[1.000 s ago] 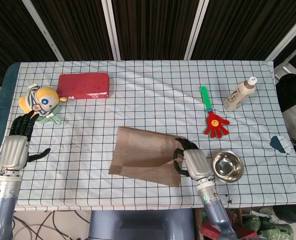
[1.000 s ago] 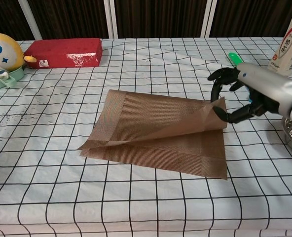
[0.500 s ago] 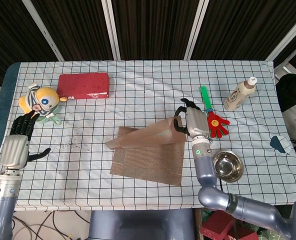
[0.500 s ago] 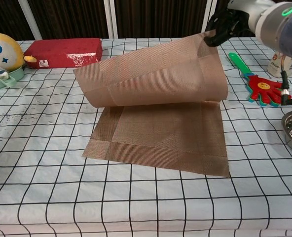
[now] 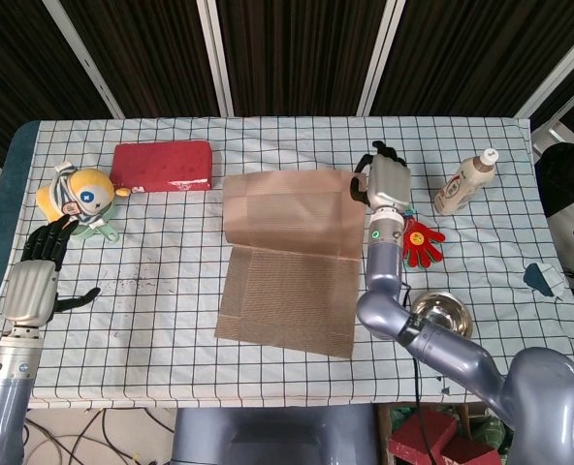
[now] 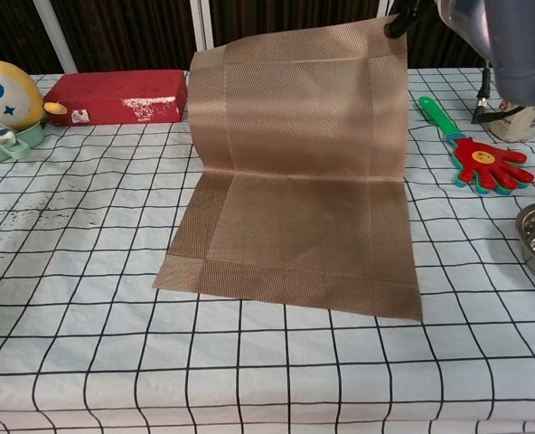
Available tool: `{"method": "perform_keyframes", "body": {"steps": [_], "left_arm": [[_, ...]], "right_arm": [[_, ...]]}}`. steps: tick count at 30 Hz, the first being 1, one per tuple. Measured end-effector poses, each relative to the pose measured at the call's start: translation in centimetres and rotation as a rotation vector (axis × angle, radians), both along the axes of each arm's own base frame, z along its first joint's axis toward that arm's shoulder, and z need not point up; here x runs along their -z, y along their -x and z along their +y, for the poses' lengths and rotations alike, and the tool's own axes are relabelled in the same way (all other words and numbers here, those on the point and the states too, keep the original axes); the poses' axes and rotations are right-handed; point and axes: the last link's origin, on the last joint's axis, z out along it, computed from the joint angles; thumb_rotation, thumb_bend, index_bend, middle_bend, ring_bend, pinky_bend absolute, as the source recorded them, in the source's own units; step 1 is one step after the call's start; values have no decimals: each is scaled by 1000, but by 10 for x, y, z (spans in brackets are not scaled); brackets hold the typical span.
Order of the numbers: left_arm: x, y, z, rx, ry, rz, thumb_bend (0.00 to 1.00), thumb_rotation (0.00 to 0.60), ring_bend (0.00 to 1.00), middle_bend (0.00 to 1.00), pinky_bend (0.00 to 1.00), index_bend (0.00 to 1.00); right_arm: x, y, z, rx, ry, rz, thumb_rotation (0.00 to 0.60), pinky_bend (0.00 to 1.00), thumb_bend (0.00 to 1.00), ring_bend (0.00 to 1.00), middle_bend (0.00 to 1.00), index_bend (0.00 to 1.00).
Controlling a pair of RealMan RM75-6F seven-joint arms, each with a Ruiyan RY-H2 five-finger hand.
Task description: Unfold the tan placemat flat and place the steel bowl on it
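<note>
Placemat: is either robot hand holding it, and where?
The right robot hand holds the placemat by its far right corner, lifted. The left robot hand holds nothing.

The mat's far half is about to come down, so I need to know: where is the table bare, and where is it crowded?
Bare cloth lies behind the tan placemat, between the red box and the right hand holding the mat's corner, and across the near left, between the mat and the open left hand. The right side is crowded: clapper toy, bottle, steel bowl.
</note>
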Motion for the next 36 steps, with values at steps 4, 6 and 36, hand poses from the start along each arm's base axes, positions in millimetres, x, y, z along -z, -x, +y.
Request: {"method": "perform_keyframes", "body": {"steps": [4, 6, 36], "left_arm": [[1, 0, 0, -3, 2, 1, 8, 600, 0, 0, 49, 0], [1, 0, 1, -4, 1, 2, 9, 600, 0, 0, 49, 0], [-1, 0, 0, 11, -25, 4, 9, 600, 0, 0, 49, 0]], "right_arm": [[6, -3, -15, 27, 0, 19, 600, 171, 219, 104, 49, 172], [12, -5, -18, 30, -16, 34, 600, 171, 181, 104, 43, 64], [37, 21, 140, -301, -344, 268, 600, 171, 32, 104, 65, 198]]}}
